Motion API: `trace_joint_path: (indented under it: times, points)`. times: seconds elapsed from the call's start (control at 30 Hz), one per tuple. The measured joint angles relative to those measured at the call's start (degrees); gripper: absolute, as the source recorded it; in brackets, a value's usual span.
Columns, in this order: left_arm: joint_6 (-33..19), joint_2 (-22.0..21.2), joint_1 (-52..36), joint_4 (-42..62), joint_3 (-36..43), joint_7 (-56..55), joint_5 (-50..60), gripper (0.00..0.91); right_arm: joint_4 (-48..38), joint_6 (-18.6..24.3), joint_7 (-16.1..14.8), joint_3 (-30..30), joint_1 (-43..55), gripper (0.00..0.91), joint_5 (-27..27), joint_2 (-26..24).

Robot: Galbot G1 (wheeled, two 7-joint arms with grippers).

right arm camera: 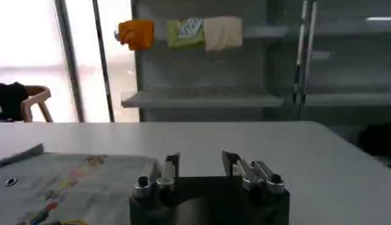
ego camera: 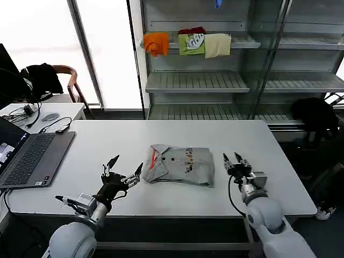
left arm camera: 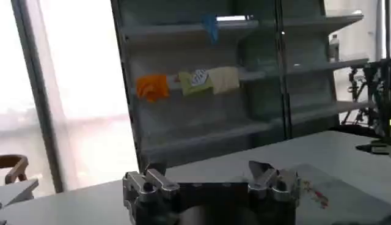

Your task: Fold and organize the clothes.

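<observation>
Clothes: a folded light grey shirt (ego camera: 180, 165) lies flat on the white table (ego camera: 161, 134), just below the middle of the head view; its collar, dark buttons and orange trim face the left of the frame, and a small multicoloured print shows toward its right half.
Shirt in the wrist views: in the right wrist view the grey fabric (right arm camera: 73, 183) with its coloured print spreads over the lower left of the frame; in the left wrist view a corner of it (left arm camera: 314, 189) shows at the lower right.
Left gripper (ego camera: 124, 171): lower left of centre in the head view, just beside the collar edge of the shirt, fingers spread wide and holding nothing; its two fingertips (left arm camera: 156, 177) stand well apart in the left wrist view.
Right gripper (ego camera: 232, 159): right of centre in the head view, just beside the shirt's right edge, fingers parted and empty; the right wrist view shows a clear gap between the fingertips (right arm camera: 170, 165).
Laptop (ego camera: 29, 156): open at the left edge of the table.
Shelf unit (ego camera: 199, 80): at the top of the head view, behind the table.
Hanging garments: orange (ego camera: 156, 43), green (ego camera: 192, 43) and cream (ego camera: 217, 45) pieces side by side on an upper shelf.
Chair (ego camera: 67, 80): wooden, upper left, with a black garment on it.
</observation>
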Motion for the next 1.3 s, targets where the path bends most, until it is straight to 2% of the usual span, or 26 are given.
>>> trace_joint_path:
  times: [0.17, 0.33, 0.6, 0.77, 1.03, 1.3]
  points:
    - [-4.0, 0.5, 2.5, 0.8, 0.4, -1.0, 0.7, 0.907, 6.1, 4.7, 2.0, 6.3, -8.9, 0.907, -2.1, -2.4]
    - [-9.8, 1.1, 6.6, 1.4, 0.5, -2.4, 1.7, 0.907, 12.7, 11.3, 4.9, 11.5, -20.8, 0.907, -5.1, -2.8]
    - [-17.9, 2.0, 14.5, 0.1, -1.5, -5.2, 2.5, 0.907, 18.4, 24.5, 9.1, 14.4, -39.2, 0.907, -12.5, -1.1]
    - [-20.6, 2.4, 19.5, -0.9, -4.2, -6.2, 1.2, 0.907, 19.7, 31.7, 10.7, 15.5, -47.0, 0.907, -15.5, -1.0]
    - [-22.4, 1.7, 25.0, -2.3, -6.8, -6.7, 0.0, 0.907, 21.1, 38.3, 11.2, 16.6, -53.8, 0.907, -17.3, -1.4]
    - [-23.4, 1.4, 26.8, -2.0, -8.5, -6.8, -0.5, 0.907, 21.9, 41.3, 10.8, 17.4, -56.6, 0.907, -17.7, -1.9]
